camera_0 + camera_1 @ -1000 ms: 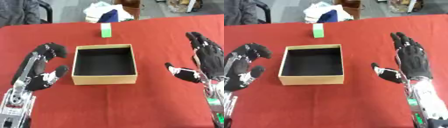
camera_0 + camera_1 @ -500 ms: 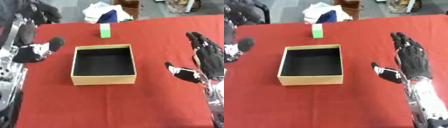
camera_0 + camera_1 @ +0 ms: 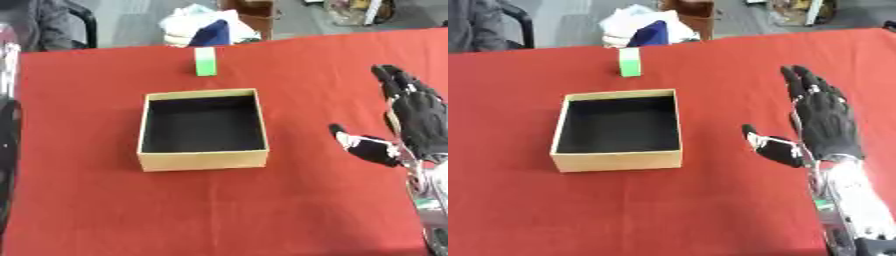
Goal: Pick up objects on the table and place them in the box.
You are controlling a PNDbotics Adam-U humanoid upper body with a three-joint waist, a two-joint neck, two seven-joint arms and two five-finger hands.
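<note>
Just one green block, one empty box, one open right hand.

Tan box with black inside at centre of red counter, green block at 12 o'clock, right hand spread flat at 3 o'clock

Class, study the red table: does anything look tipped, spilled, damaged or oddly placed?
Nothing stands out. The open tan cardboard box sits flat and empty, the small green block stands upright beyond it, and the right hand hovers open beside the box.
</note>
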